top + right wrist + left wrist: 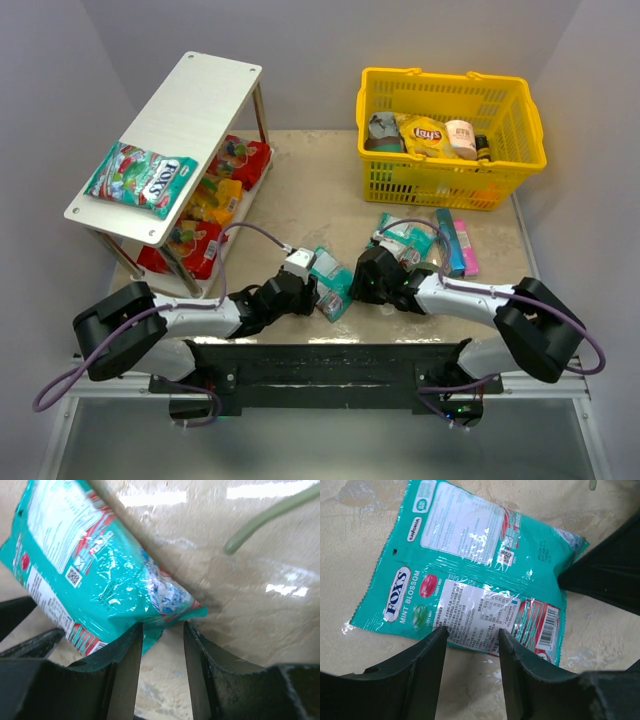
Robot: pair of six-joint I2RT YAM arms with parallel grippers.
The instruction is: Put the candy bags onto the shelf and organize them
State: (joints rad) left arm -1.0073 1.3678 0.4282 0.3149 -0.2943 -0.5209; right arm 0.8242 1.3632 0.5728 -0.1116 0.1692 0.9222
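Observation:
A teal Fox's Mint Blossom candy bag (330,282) lies flat on the table between my two grippers. In the left wrist view the bag (470,575) lies print side up, and my left gripper (472,632) is open with its tips at the bag's near edge. My right gripper (162,627) is open with a corner of the same bag (90,575) at its tips. A second teal bag (405,242) lies behind the right gripper (356,283). The white two-tier shelf (200,95) stands at the far left. A green-white bag (140,178) lies on its top tier; red and yellow-orange bags (215,200) fill the lower tier.
A yellow basket (520,110) at the far right holds a Lay's chip bag (425,130) and other items. A blue packet (449,243) and a pink packet (466,250) lie in front of it. The two grippers are close together, and the right one shows in the left wrist view (610,570).

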